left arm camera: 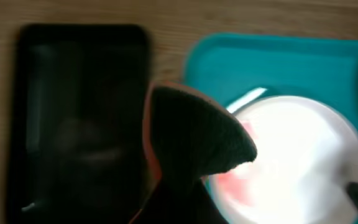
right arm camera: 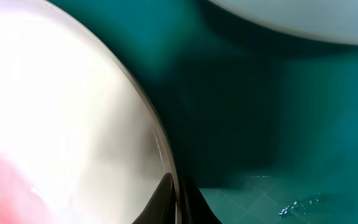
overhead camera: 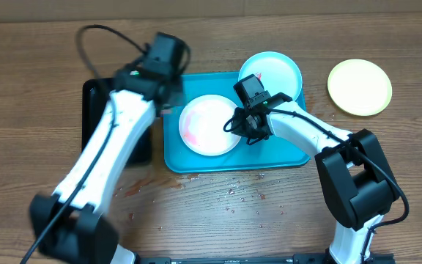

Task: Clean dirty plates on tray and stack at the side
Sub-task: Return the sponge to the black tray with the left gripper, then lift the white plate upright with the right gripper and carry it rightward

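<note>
Right hand [right arm camera: 178,202]: closed on the right rim of the white plate [overhead camera: 205,121], one finger over the lip and one under. My read is that the pinch pins the plate so it cannot skate across the tray [overhead camera: 269,150] under a wipe.

Left hand [overhead camera: 168,99]: blurred in the overhead view. It is closed on a dark sponge [left arm camera: 194,134] with an orange edge, which juts forward from the hand. The sponge hangs over the tray's left rim, high above the far-left edge of the white plate; it does not touch.

White plate: sits left of centre in the tray. A red smear [left arm camera: 232,183] lies on its left side, so it is not yet clean.

Blue-rimmed plate [overhead camera: 273,70]: at the tray's far right corner, overhanging the rim. A small red mark shows near the arm; likely unwiped.

Yellow-green plate [overhead camera: 360,86]: off the tray, alone on the counter [overhead camera: 218,213] to the right. It looks clean and probably starts the stack.

Black tray [overhead camera: 94,110]: just left of the turquoise tray, under the left arm.

Counter in front of the tray is speckled with droplets.
</note>
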Controlling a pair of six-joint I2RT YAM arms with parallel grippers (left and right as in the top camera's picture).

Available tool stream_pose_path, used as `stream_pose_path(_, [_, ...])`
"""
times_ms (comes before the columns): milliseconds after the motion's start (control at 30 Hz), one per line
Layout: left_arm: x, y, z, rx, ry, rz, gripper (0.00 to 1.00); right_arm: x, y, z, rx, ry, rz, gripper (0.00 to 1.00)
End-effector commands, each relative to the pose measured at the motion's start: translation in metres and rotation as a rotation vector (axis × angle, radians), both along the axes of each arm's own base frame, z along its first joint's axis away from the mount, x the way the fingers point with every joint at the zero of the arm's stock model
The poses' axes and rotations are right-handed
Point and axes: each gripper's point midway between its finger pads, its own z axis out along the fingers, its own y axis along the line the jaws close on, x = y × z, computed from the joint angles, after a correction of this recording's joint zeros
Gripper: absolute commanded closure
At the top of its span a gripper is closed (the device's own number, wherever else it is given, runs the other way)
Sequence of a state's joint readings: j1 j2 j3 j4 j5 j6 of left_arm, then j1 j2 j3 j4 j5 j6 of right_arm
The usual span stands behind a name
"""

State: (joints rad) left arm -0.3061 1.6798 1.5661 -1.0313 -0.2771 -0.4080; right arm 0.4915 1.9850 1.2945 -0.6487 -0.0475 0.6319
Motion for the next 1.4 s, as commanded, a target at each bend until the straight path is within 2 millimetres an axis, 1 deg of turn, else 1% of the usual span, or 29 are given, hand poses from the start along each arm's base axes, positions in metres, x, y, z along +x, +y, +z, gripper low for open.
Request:
stream_pose_path(0, [-0.007,0.056,0.020,0.117,-0.020,0.120,0.96,0.005,-0.005,0.014,-0.014,-0.038,-0.002,0.96])
stream_pose_path(133, [-0.015,0.094,0.009,0.113,0.027,0.222,0.96,0.004,-0.005,0.019,-0.011,-0.042,-0.001,0.96])
stream_pose_path(200, [-0.015,0.103,-0.005,0.069,0.042,0.249,0.96,0.002,-0.006,0.018,-0.015,-0.035,-0.001,0.96])
stream_pose_path(267, [-0.013,0.106,-0.022,0.012,0.049,0.251,0.96,0.002,-0.007,0.018,-0.017,-0.031,-0.001,0.96])
stream_pose_path(333, [-0.011,0.108,-0.046,-0.045,0.054,0.248,0.96,0.001,-0.007,0.018,-0.018,-0.030,-0.001,0.96])
stream_pose_path(467, [-0.020,0.112,-0.092,-0.127,0.077,0.263,0.96,-0.001,-0.008,0.017,-0.023,-0.020,-0.001,0.96])
stream_pose_path(600, [-0.024,0.114,-0.119,-0.127,0.075,0.239,0.96,-0.001,-0.008,0.017,-0.023,-0.021,-0.002,0.96])
stream_pose_path(767, [-0.026,0.115,-0.141,-0.122,0.077,0.232,0.96,-0.002,-0.009,0.017,-0.025,-0.016,-0.002,0.96])
stream_pose_path(833, [-0.026,0.116,-0.144,-0.116,0.080,0.235,0.95,-0.002,-0.009,0.017,-0.025,-0.016,-0.001,0.96])
stream_pose_path(867, [-0.026,0.116,-0.144,-0.114,0.078,0.235,0.87,-0.002,-0.009,0.017,-0.025,-0.016,-0.001,0.96])
stream_pose_path(900, [-0.025,0.116,-0.143,-0.113,0.074,0.235,0.67,-0.002,-0.009,0.017,-0.025,-0.016,-0.002,0.96])
stream_pose_path(933, [-0.024,0.116,-0.143,-0.114,0.069,0.235,0.49,-0.002,-0.009,0.016,-0.026,-0.015,-0.001,0.96])
stream_pose_path(967, [-0.023,0.116,-0.142,-0.115,0.065,0.234,0.35,-0.003,-0.009,0.016,-0.027,-0.013,-0.001,0.96])
stream_pose_path(1000, [-0.022,0.116,-0.142,-0.116,0.061,0.234,0.27,-0.003,-0.009,0.016,-0.028,-0.010,-0.001,0.96])
stream_pose_path(1033, [-0.021,0.115,-0.140,-0.121,0.057,0.232,0.24,-0.004,-0.010,0.016,-0.031,-0.005,-0.001,0.96])
stream_pose_path(1100, [-0.019,0.112,-0.135,-0.139,0.055,0.223,0.27,-0.004,-0.011,0.019,-0.038,0.000,-0.002,0.96])
stream_pose_path(1167, [-0.016,0.109,-0.122,-0.155,0.043,0.215,0.28,-0.002,-0.009,0.027,-0.042,-0.010,0.024,0.96])
stream_pose_path(1233, [-0.012,0.109,-0.104,-0.158,0.016,0.211,0.25,0.003,-0.009,0.037,-0.050,-0.033,0.043,0.96])
stream_pose_path(1267, [-0.009,0.109,-0.089,-0.155,-0.008,0.198,0.24,0.006,-0.010,0.045,-0.059,-0.047,0.040,0.96])
stream_pose_path(1300, [-0.008,0.108,-0.079,-0.156,-0.023,0.192,0.21,0.009,-0.012,0.052,-0.069,-0.061,0.035,0.96])
stream_pose_path(1367, [-0.007,0.108,-0.048,-0.156,-0.078,0.182,0.12,0.016,-0.015,0.069,-0.092,-0.094,0.024,0.96])
